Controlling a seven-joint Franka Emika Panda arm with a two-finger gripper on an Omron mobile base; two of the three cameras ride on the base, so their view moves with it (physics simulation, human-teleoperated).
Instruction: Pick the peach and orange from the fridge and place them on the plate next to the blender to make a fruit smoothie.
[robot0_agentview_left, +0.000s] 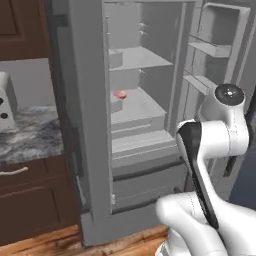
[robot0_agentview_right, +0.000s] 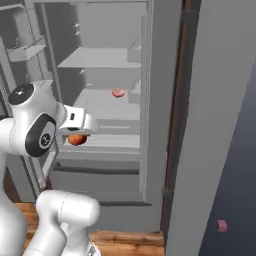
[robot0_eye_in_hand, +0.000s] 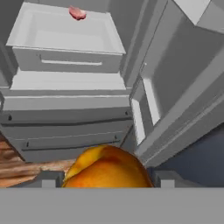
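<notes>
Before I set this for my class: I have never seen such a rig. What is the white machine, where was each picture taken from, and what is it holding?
It is a white robot arm on a mobile base, in a rendered kitchen, facing an open fridge. Two pictures come from cameras on the base, behind the arm to its left and right. The third looks along the gripper itself. The jaws are shut on a peach, yellow-orange with a red blush, held outside the fridge in front of its lower drawers. A small pink item lies on a shelf inside. A stone counter runs to the fridge's left.
</notes>
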